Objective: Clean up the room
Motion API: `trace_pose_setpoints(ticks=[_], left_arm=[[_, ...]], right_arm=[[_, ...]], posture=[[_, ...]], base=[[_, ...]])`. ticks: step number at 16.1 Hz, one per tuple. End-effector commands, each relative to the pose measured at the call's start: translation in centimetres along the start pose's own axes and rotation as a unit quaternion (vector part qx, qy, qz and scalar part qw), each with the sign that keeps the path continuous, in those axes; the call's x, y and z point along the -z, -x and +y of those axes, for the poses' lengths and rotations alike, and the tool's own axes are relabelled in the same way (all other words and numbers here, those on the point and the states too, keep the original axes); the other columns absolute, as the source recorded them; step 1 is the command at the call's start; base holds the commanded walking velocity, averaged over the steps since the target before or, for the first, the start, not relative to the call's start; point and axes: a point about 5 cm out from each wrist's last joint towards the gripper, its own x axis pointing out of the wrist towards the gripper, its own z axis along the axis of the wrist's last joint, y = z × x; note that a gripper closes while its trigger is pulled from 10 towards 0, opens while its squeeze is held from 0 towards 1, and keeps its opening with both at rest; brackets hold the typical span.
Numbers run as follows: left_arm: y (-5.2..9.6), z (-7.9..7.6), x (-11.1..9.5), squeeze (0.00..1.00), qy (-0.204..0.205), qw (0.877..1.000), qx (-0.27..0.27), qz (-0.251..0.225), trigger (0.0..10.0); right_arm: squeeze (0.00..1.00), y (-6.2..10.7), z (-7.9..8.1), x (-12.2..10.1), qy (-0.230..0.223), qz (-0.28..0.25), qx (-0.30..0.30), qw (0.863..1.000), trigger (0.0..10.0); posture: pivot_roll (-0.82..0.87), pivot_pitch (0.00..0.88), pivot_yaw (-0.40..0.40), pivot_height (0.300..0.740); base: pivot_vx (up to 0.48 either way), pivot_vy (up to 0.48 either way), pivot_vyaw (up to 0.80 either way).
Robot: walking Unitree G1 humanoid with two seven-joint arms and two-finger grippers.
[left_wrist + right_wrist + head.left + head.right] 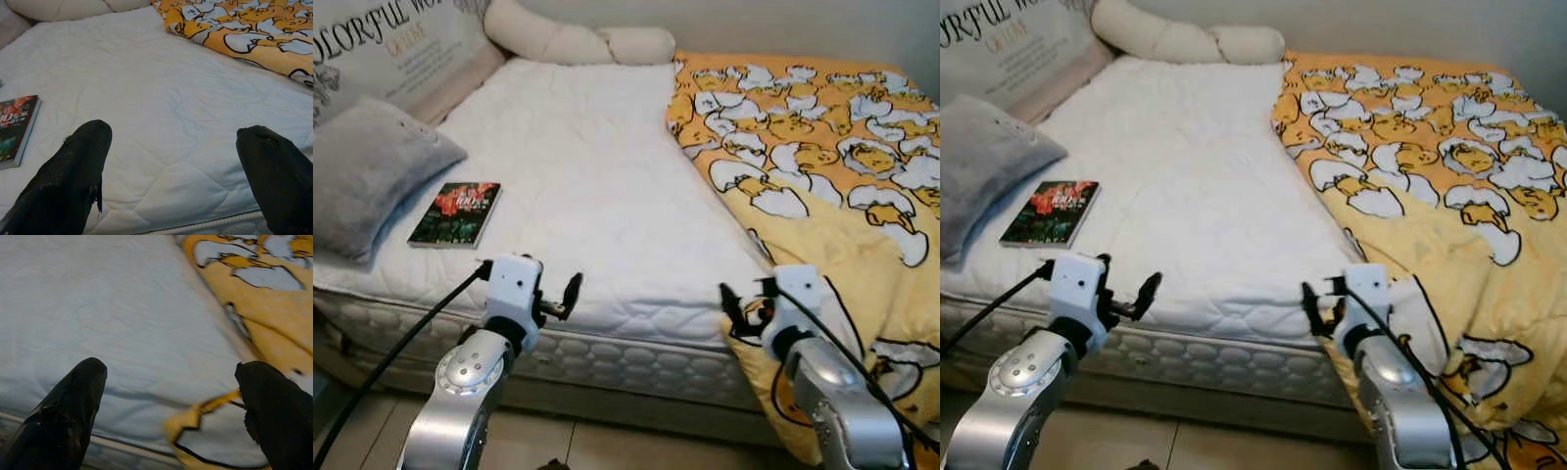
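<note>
**Bed to tidy: both grippers raised at mattress edge, nothing held**

Step in hand, as I judge it: start straightening the bed. Best first grab looks like the blanket's near edge by the right gripper; pinch a fold of the fabric, not the flat sheet, and pull across evenly so it doesn't bunch. The book needs a flat approach from its free long side, since thin covers slip.

Largest first. White quilted mattress (587, 186), soft, stitched in diamond shapes, mostly bare. Yellow fleece-looking blanket with white-and-orange cartoon print (822, 147), rumpled, covers the bed's right side and drapes over the near edge toward the floor. Grey plush square pillow (362, 171) at far left, slightly squashed. Cream long bolster cushion (578, 41) along the headboard end. Printed cushion with lettering (391, 44) at top left. Thin dark glossy paperback book (456, 213), flat on the mattress just beside the grey pillow.

Left gripper (558, 294), fingers spread wide, empty, hovers at the near mattress edge. Right gripper (744, 308), also spread wide, empty, just beside the blanket's hanging edge.
</note>
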Motion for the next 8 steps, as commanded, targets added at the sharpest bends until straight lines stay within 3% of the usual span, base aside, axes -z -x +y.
trace_pose_setpoints(ticks=[1, 8], left_arm=[[-0.08, 0.41, -0.45, 0.00, -0.004, 1.000, -0.011, -0.011, 10.0], [-0.17, 0.86, -0.37, 0.00, 0.004, 0.999, -0.032, -0.009, 10.0]], right_arm=[[0.00, -0.14, 0.15, -0.15, 0.001, 0.005, 0.004, 1.000, 10.0], [0.00, -0.65, 0.43, -0.51, 0.006, 0.003, -0.006, 1.000, 10.0]], posture=[[0.02, 0.000, -0.002, 0.740], [0.04, 0.000, -0.016, 0.740]], base=[[0.000, 0.000, 0.00], [0.000, 0.000, 0.00]])
